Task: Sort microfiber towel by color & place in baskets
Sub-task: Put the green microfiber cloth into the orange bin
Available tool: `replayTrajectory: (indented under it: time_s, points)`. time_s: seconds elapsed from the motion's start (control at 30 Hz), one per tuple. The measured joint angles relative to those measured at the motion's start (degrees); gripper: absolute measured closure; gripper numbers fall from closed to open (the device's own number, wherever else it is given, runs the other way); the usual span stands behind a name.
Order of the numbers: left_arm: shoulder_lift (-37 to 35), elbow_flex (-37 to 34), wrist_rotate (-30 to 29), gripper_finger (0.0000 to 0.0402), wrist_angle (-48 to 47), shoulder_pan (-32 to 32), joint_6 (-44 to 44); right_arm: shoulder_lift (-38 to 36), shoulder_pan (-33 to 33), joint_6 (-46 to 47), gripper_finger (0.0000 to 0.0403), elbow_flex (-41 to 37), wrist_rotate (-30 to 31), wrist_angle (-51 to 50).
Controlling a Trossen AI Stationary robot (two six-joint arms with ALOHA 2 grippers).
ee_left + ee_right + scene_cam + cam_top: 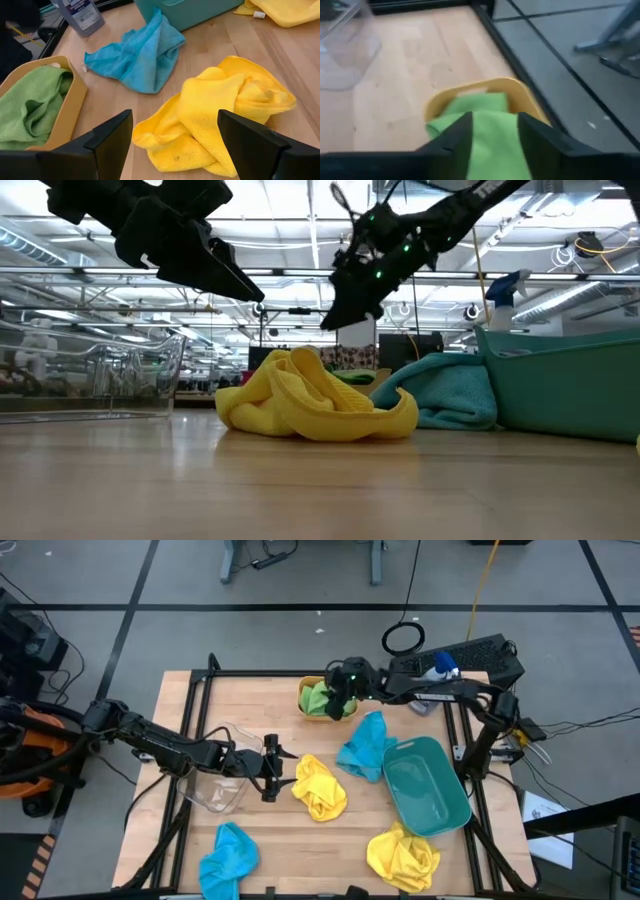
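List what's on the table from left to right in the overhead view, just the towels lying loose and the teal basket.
Blue towel at the near edge → yellow towel mid-table → blue towel beside the basket → teal basket. The near yellow towel overlaps the basket's span, so it is left out.

Green towel point(485, 130) in orange-yellow basket point(520, 92), between jaws.

A grey floor point(300, 630) crossed by dark tape lines surrounds the wooden desk point(280, 840); long ceiling lights point(300, 225) run overhead.
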Motion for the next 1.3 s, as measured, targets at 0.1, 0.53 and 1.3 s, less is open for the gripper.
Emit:
replayTrajectory:
  time_s: [0.1,0.53,1.3]
  points:
    - [0.0,0.0,0.0,0.0104,-0.1,0.0,-0.1,3.7,0.0,0.0,0.0361,-0.2,-2.2,1.3]
    - [0.0,0.0,0.0,0.0104,-0.2,0.0,-0.1,15.6,-0.1,2.7,0.0402,-0.1,-2.2,4.5]
    - [0.0,0.0,0.4,0.0104,-0.3,0.0,-0.1,10.1,-2.9,0.6,0.0403,-0.2,6.8,-0.5]
